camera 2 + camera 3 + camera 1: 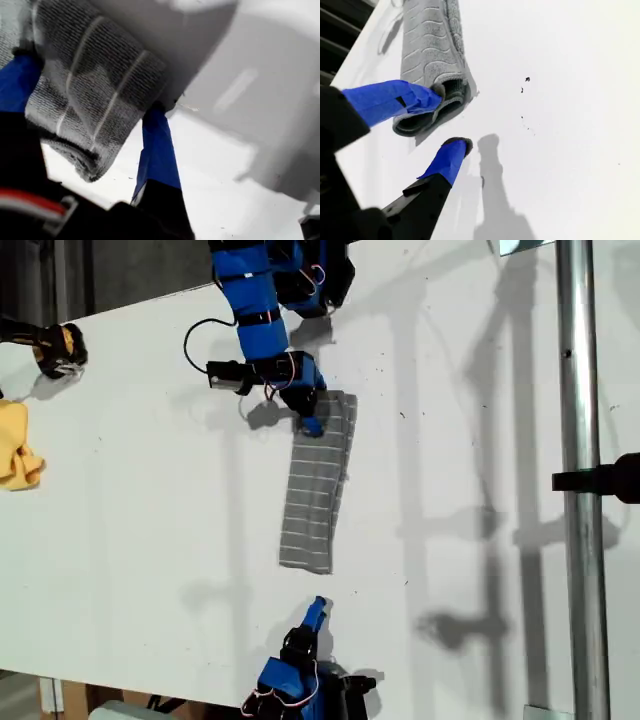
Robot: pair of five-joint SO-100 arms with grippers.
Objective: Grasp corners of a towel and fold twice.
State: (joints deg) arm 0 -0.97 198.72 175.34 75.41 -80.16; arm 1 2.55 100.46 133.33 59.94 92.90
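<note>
My first gripper [90, 117] had its blue fingers [159, 150] clamped on the towel [95, 75], the grey striped cloth bunched thick between them; one finger was mostly hidden behind the fabric, and the picture there was blurred. In the exterior view that gripper [310, 423] sat at the towel's 12 o'clock end, covering the corner beneath it, so the corner itself could not be made out.

My second gripper [447, 120] had its fingers [395, 100] apart. One blue tip was close to the rolled, layered edge of the towel [432, 55]; the other [447, 157] hovered above bare bench [560, 125], with nothing held between them. In the exterior view this gripper [315, 612] stood just past the towel's 6 o'clock end, apart from the cloth, its arm cut off by the picture's lower edge.

The towel [318, 485] lay as a long narrow folded strip near the middle of the white bench [140, 520], running from 12 to 6 o'clock with a slight slant. A yellow cloth [18, 445] lay crumpled at 9 o'clock, partly cut off by the frame. A dark object with a yellow part [55, 348] sat at about 10 o'clock; what it was could not be told. A metal pole [580, 480] crossed the view at 3 o'clock, hiding a strip of the bench behind it.
</note>
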